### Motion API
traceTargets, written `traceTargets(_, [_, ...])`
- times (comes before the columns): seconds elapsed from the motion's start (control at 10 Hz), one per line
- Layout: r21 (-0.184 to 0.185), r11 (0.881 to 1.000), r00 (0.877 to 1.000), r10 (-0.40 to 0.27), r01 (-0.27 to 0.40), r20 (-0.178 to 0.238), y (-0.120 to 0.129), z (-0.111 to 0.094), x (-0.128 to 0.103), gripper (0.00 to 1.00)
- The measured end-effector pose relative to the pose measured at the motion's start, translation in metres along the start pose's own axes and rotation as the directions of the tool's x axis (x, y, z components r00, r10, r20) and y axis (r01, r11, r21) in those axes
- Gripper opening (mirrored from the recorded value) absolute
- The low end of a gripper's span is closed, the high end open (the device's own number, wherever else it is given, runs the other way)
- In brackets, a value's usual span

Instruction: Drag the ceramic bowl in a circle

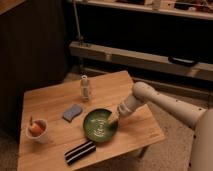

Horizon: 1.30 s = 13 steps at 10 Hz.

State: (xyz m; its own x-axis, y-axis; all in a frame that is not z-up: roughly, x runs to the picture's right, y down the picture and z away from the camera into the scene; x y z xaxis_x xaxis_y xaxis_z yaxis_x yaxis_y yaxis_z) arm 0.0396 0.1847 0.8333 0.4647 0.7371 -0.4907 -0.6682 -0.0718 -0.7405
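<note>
The wide, shallow, glossy dark green ceramic bowl (97, 127) sat on the light wooden table (115, 90), near its front edge and right of centre. The white arm's gripper (114, 119) reached down from the right to the bowl's right rim. Whether it pinched the rim could not be told. A blue-grey sponge (72, 112) lay just behind the bowl to the left, and a black-and-white striped bar (80, 151) lay in front. A white cup with orange contents (36, 130) stood well apart at the left.

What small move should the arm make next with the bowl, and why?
Probably begin a slow, tight curved slide. The gripper is at the bowl's rim nearest the arm, while the sponge and striped block lie close on its other side.
</note>
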Motion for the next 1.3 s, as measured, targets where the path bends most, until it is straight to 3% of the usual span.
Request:
traceTargets(0.1, [0.011, 1.000, 1.000, -0.007, 0.007, -0.018, -0.001, 0.003, 0.000, 0.09])
traceTargets(0.3, [0.028, 1.000, 0.999, -0.011, 0.012, -0.038, -0.005, 0.002, 0.003, 0.00])
traceTargets(0.6, [0.060, 0.998, 0.999, -0.036, 0.037, -0.025, -0.003, -0.015, -0.012, 0.00])
traceTargets(0.9, [0.115, 0.991, 0.997, -0.074, 0.073, 0.003, 0.011, -0.064, -0.051, 0.00])
traceTargets(1.1, [0.146, 0.987, 0.997, -0.071, 0.072, -0.011, 0.014, -0.076, -0.062, 0.00])
traceTargets(1.3, [0.192, 0.979, 0.997, -0.063, 0.068, -0.032, 0.004, -0.073, -0.067, 0.00])
